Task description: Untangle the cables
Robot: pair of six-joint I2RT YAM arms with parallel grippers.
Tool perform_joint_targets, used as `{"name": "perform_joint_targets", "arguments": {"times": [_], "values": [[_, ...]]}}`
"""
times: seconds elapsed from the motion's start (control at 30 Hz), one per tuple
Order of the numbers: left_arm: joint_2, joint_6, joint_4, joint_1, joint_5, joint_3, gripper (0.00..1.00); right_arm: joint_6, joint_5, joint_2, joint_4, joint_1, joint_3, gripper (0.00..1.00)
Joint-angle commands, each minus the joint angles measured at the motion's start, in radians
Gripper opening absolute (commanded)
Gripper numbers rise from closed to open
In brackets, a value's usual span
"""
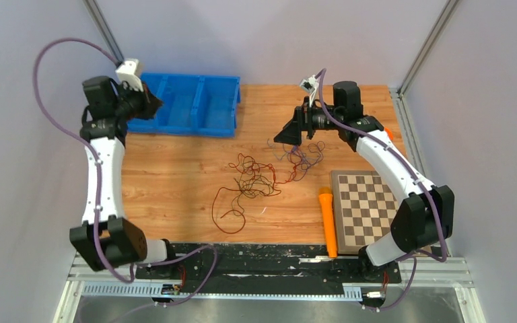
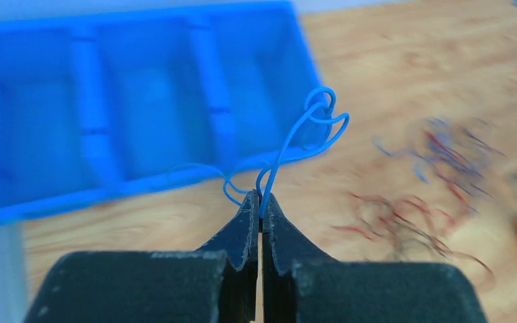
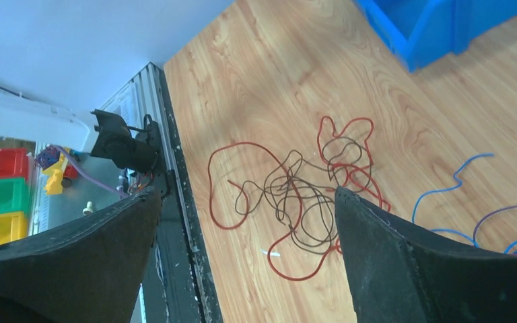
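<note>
Cables (image 1: 252, 178) red, black, blue; bin (image 1: 233, 108) blue; checkerboard (image 1: 363, 208) brown-cream checks; table (image 1: 175, 182) woodgrain.

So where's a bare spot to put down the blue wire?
Drop the blue wire on bare table left of the tangled cables, nearer than the blue bin, or behind the tangle beside the bin. Crowded: the tangle, the checkerboard, the orange stick.

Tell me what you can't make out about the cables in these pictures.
Top view: the blue cable pinched in the left gripper is too thin to see.
Left wrist: the tangle is blurred; strands cannot be told apart.
Right wrist: the purple cable passes behind a black finger and off the right edge.
</note>
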Motion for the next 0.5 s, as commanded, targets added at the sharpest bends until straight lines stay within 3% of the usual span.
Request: {"name": "perform_joint_targets", "arguments": {"times": [0.0,0.27,0.3,0.33,0.4,0.47], "values": [[0.184,0.107,0.026,0.167,-0.145,0.216,0.00,-0.039,0.008,0.005,-0.020,0.000,-0.026,0.99],[0.568,0.185,0.146,0.259,-0.187,0.490,0.03,-0.087,0.028,0.036,-0.048,0.001,-0.054,1.00],[0.628,0.174,0.143,0.263,-0.157,0.545,0.08,-0.092,0.031,0.041,-0.055,0.001,-0.056,0.99],[0.689,0.168,0.122,0.273,-0.140,0.577,0.24,-0.098,0.033,0.047,-0.061,0.001,-0.059,0.99],[0.768,0.148,0.056,0.283,-0.095,0.696,0.47,-0.110,0.038,0.053,-0.076,0.002,-0.069,0.99],[0.806,0.138,-0.008,0.289,-0.057,0.803,0.61,-0.126,0.042,0.051,-0.084,0.001,-0.083,0.99]]}}
